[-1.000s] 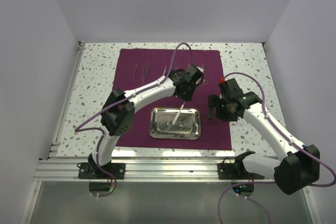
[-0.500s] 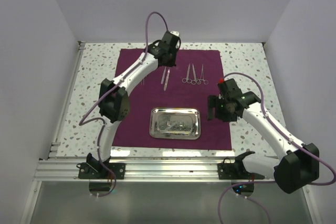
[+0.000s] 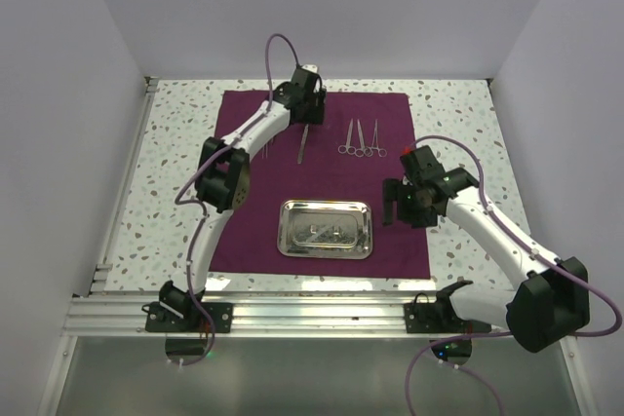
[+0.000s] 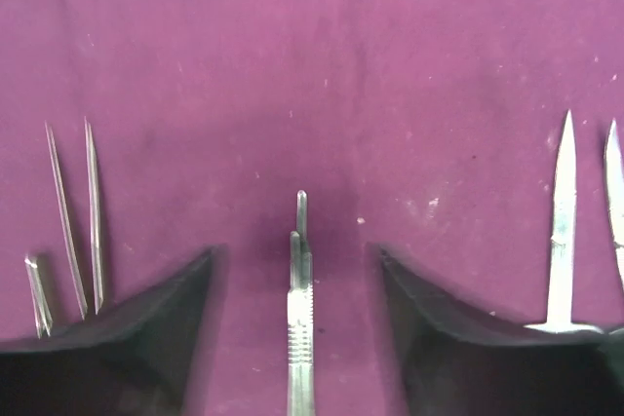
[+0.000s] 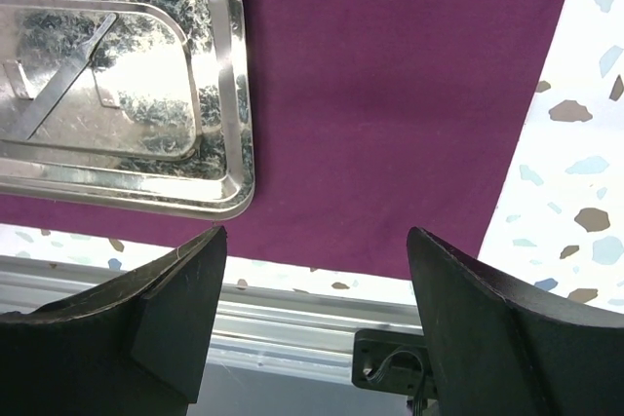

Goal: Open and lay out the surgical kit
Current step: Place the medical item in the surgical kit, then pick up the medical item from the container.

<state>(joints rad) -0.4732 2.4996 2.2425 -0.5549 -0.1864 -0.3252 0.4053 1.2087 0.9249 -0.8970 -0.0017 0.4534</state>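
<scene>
The dark purple cloth (image 3: pixel 390 241) lies spread flat on the table. The shiny steel tray (image 3: pixel 292 245) sits on its near middle and shows at the upper left of the right wrist view (image 5: pixel 239 94). At the cloth's far part my left gripper (image 3: pixel 304 116) is open. A slim steel instrument (image 4: pixel 300 319) lies on the cloth between its fingers (image 4: pixel 175 328), touching neither. Three ring-handled forceps (image 3: pixel 362 138) lie to its right. Thin tweezers (image 4: pixel 73 211) lie to its left. My right gripper (image 3: pixel 392 204) hovers open and empty beside the tray's right end.
The speckled tabletop (image 3: pixel 175 163) borders the cloth on both sides. An aluminium rail (image 3: pixel 312 314) runs along the near edge and shows below the right fingers (image 5: pixel 292 319). White walls close in the back and sides.
My left arm carried the slim instrument from over the tray to the far part of the cloth, laid it down and opened its jaws. The right arm barely moved.
</scene>
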